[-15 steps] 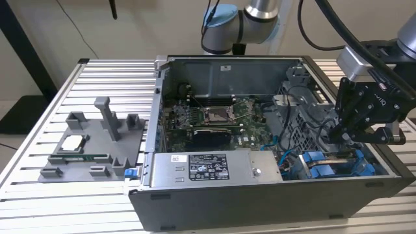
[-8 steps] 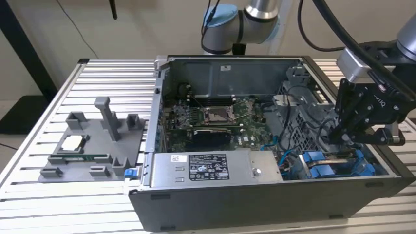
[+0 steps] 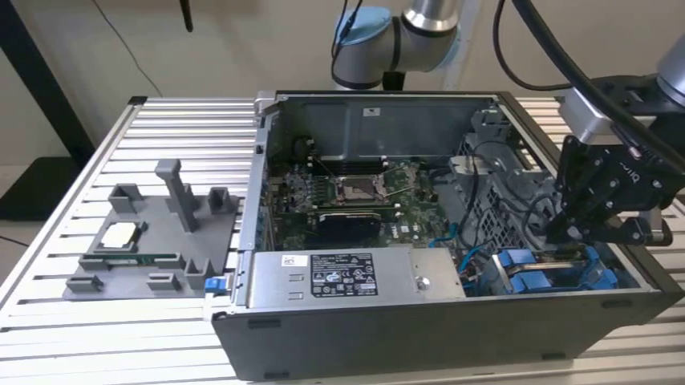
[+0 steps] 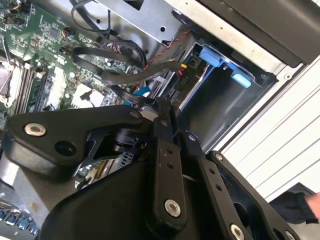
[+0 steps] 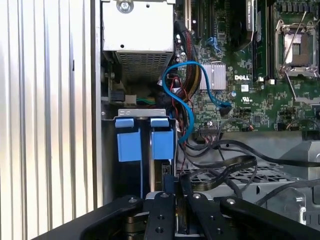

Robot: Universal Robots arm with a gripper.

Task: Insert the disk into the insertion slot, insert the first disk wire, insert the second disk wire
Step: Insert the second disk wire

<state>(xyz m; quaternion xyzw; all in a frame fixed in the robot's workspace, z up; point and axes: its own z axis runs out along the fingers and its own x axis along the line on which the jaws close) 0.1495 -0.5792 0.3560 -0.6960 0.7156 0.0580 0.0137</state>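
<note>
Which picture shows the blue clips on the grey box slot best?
The first wrist view: the two bright blue plastic clips on the grey-walled drive bay face the camera. In the second wrist view one clip shows at an angle. In the exterior view they sit below the black pincer.

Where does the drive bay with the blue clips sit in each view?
Exterior view: drive bay at the view's lower right, under the hand.
Second wrist view: drive bay just past the hand.
First wrist view: drive bay just past the hand.
Shared landmark: green motherboard.
</note>
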